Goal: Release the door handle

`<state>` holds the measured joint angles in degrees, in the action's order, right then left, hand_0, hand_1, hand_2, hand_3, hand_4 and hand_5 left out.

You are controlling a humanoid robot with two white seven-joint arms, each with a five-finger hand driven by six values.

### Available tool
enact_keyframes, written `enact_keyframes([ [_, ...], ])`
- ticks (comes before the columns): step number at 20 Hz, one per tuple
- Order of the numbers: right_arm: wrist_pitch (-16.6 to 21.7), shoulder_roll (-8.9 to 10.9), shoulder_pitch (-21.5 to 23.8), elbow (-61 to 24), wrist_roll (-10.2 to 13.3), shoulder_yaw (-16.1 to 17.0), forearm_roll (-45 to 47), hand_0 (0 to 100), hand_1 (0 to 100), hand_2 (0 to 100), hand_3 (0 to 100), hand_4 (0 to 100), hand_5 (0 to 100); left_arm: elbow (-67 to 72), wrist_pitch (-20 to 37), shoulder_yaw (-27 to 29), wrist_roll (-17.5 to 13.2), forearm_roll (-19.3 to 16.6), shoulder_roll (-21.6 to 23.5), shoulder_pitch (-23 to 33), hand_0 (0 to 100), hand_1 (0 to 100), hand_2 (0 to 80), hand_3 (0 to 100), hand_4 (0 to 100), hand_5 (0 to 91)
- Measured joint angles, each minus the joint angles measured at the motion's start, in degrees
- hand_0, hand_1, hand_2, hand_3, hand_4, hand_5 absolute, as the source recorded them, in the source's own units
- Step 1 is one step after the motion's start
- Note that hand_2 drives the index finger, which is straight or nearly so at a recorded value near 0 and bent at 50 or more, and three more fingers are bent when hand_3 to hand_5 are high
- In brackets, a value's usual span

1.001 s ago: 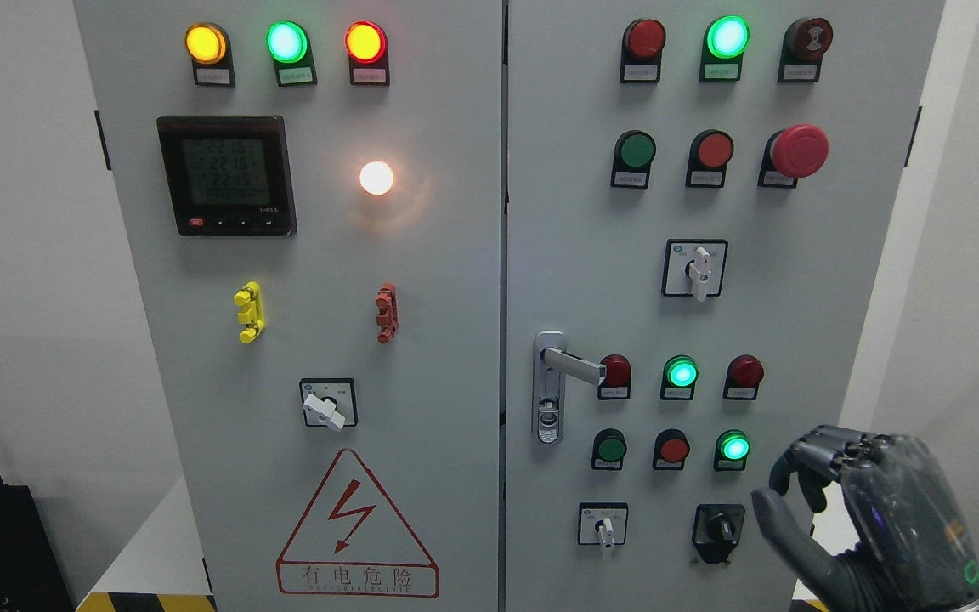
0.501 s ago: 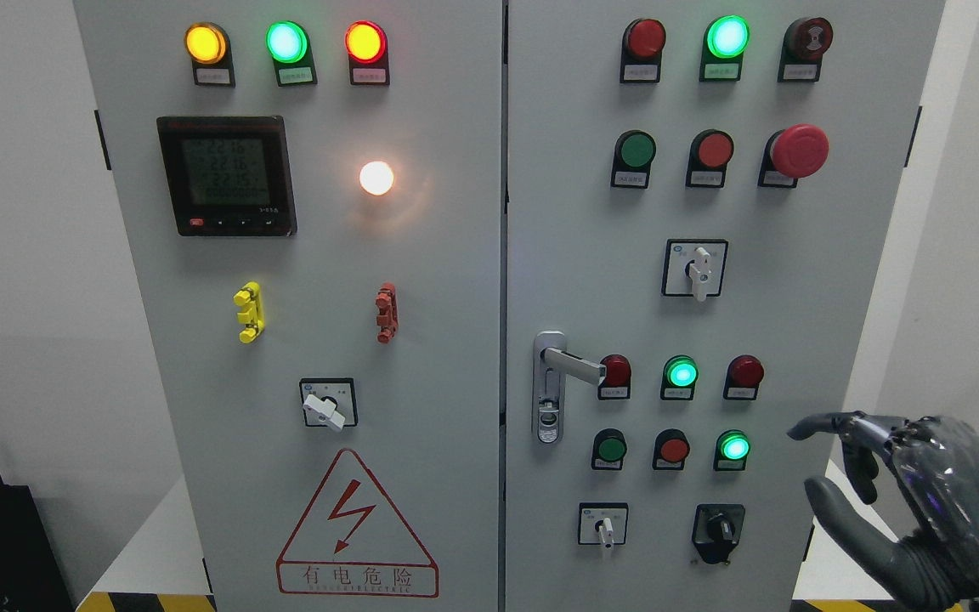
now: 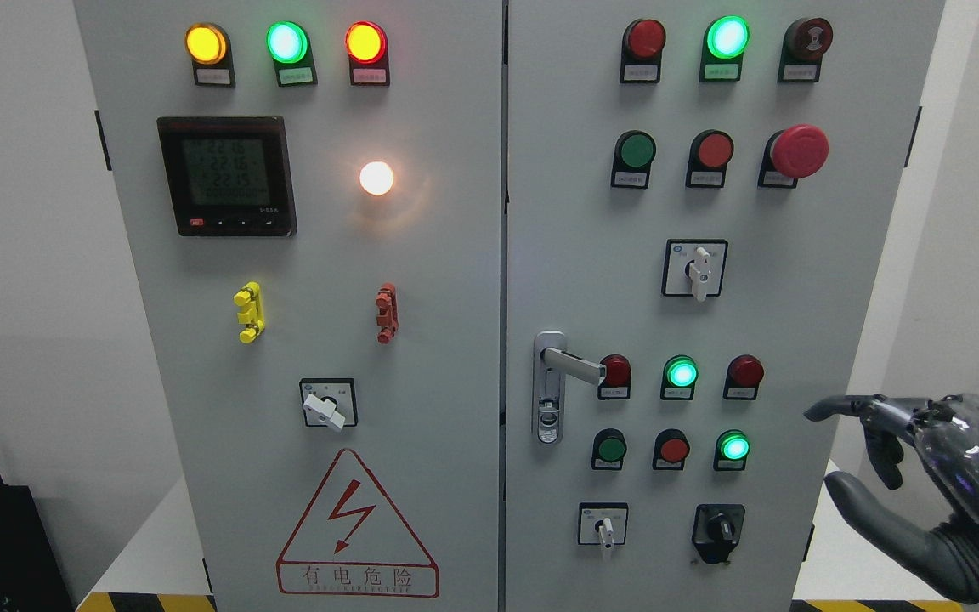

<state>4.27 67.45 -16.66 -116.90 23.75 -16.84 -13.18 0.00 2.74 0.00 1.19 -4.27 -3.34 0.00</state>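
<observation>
Grey cabinet fills the view, both doors shut w/ lamps lit. On the right door, the silver door handle sits near the centre seam, lever pointing right, nothing touching it. Right hand is at lower right, well apart from the handle, index finger extended & holding nothing. Release looks done; prob only arm retreat left. Left hand not visible.

The door handle sits at the left edge of the cabinet's right door, with a meter on the left door. The right hand hangs well right of the handle.
</observation>
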Motion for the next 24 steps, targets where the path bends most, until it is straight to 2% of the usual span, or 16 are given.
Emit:
enact_keyframes([
  [9,-0.8,4.47,-0.3,-1.5,-1.1,-0.2,1.4,45,12,30,89,90,98,0.0,0.0,0.0,0.0,0.0,0.0,0.0,12,39,0.0,0,0,0.0],
  [18,-0.1,7.69,-0.4,-1.7,-1.4,-0.2,1.6,46,13,29,86,85,95,0.0,0.0,0.0,0.0,0.0,0.0,0.0,12,39,0.0,0,0,0.0],
  [24,7.1,12.45,-0.3,-1.6,-1.3,-0.3,1.6,45,12,23,80,80,91,0.0,0.0,0.0,0.0,0.0,0.0,0.0,12,39,0.0,0,0,0.0],
])
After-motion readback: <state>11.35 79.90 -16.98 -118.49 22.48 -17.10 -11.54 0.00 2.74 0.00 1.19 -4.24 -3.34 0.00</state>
